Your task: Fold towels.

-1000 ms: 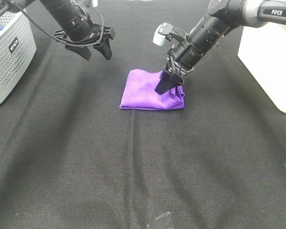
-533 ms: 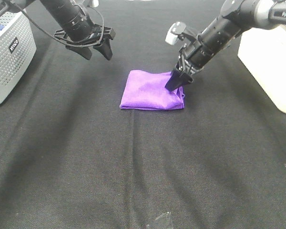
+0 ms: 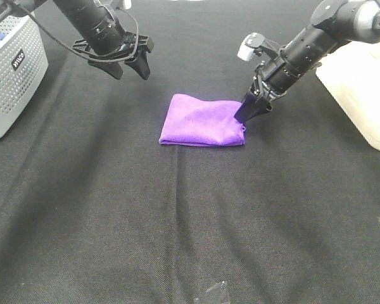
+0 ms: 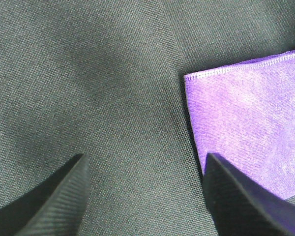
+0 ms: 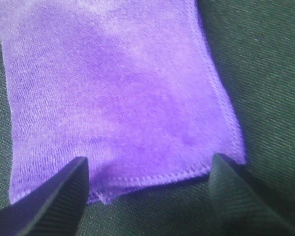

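On the far left of the counter [image 3: 114, 209] I saw a grey perforated basket [image 3: 12, 76], sitting well apart from everything else. Just to its right, my left hand [image 3: 128, 66] hung in the air over the far left part of the black cloth, its two dark fingers [image 4: 59, 196] spread wide with nothing between them; in its wrist view only the cloth surface and one stitched corner of the towel [image 4: 246, 123] showed beyond the tips.

The towel [image 3: 204, 120] lay flat near the middle of the counter, toward the far side, folded into a compact purple rectangle with its layered edges stacked along the right side. From the right wrist view I could see its stitched hem [image 5: 162, 177] running between the fingertips, with a small bit of an under layer poking out at one corner.

My right hand [image 3: 253, 109] was at the towel's far right corner, tips angled down at its edge. Its fingers [image 5: 44, 201] stood apart, released, with the towel's end lying below and between them, not pinched.

At the right edge of the counter stood a white container [image 3: 358, 82], near the right arm but clear of the towel.
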Robot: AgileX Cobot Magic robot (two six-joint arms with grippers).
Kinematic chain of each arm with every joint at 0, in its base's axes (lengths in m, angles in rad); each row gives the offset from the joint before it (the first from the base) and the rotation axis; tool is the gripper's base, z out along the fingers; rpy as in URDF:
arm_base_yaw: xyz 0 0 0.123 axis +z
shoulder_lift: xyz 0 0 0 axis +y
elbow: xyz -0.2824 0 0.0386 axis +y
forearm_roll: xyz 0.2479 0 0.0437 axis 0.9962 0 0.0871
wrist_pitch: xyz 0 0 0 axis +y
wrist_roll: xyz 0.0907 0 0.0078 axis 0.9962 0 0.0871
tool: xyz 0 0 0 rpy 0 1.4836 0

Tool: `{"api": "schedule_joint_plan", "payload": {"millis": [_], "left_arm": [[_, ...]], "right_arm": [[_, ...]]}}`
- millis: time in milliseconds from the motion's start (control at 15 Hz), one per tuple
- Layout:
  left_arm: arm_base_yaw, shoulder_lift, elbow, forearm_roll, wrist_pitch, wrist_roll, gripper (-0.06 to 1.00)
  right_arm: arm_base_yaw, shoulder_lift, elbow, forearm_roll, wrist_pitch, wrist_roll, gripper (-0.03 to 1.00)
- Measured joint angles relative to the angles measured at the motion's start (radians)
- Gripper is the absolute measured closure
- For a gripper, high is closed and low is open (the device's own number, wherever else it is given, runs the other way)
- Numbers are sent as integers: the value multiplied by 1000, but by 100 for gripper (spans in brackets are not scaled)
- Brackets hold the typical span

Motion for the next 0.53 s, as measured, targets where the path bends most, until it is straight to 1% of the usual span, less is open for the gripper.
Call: {"api": "schedule_joint_plan", "payload": {"millis": [267,400,533], "left_arm": [[0,0,0,0,0,0,32],[0,0,0,0,0,0,32],[0,0,0,0,0,0,32]], "right_arm": [[-2,20,0,12,4,0,29],[-2,16,0,11,31,1,29],[-4,-33,0,4,66,43,29]]}}
